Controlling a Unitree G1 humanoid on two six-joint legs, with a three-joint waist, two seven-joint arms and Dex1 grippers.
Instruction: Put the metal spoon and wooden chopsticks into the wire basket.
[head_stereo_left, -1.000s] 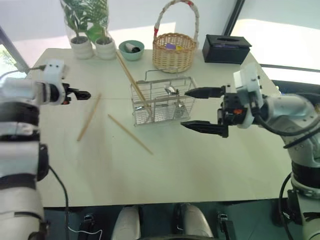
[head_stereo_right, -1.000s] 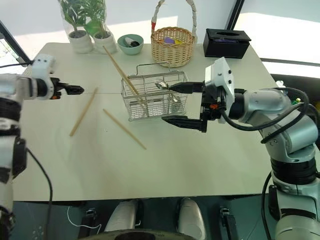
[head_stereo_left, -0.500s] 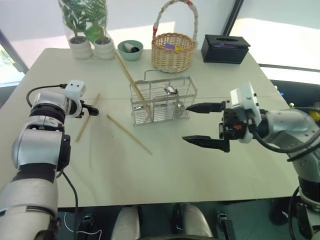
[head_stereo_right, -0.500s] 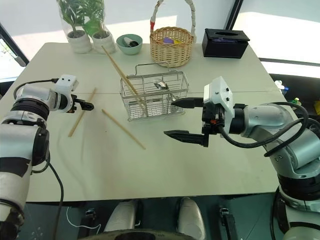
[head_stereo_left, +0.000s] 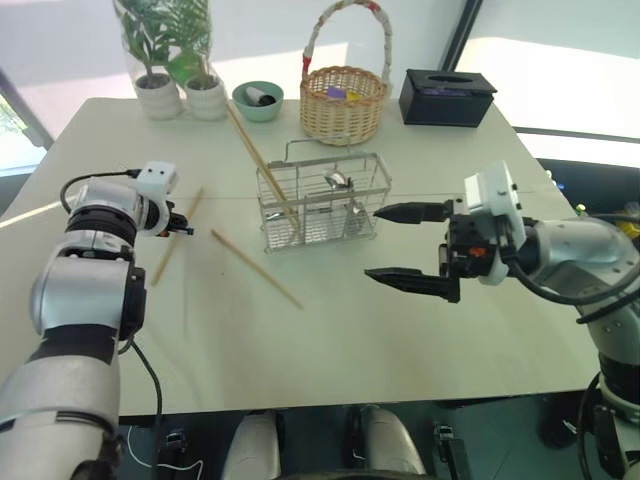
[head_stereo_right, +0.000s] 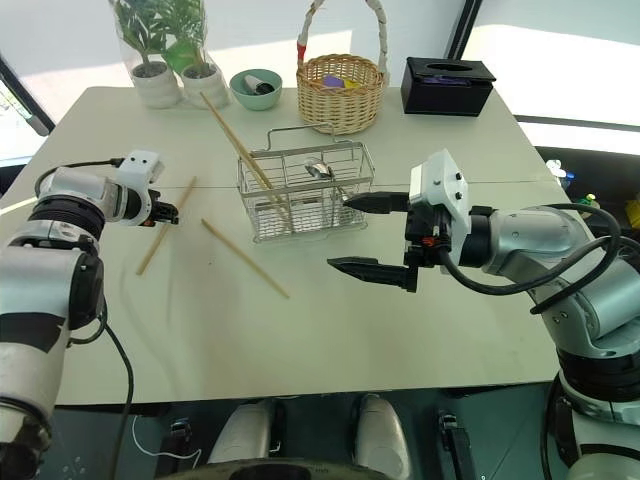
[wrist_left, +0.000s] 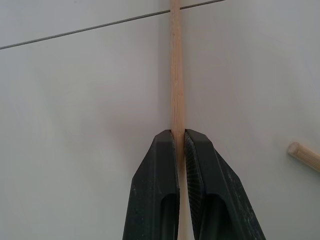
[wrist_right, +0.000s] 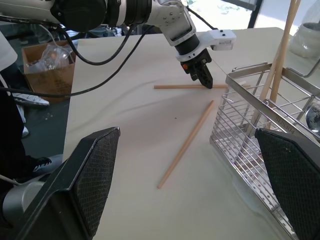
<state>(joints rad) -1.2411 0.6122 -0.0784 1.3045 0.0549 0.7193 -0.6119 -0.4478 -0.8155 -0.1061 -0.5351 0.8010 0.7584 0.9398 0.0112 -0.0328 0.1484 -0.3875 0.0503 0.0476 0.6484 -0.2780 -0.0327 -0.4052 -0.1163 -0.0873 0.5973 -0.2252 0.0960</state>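
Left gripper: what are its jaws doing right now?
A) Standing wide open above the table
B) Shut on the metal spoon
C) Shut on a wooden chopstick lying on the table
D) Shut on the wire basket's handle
C: the left gripper has its jaws pressed against both sides of a wooden chopstick on the table.

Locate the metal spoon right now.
In the head views the metal spoon stands inside the wire basket at table centre, bowl up, right of the chopsticks leaning in the basket's left end.

Spoon (head_stereo_left: 340, 182), 2 chopsticks (head_stereo_left: 262, 162) in basket (head_stereo_left: 322, 200); 2 outside.
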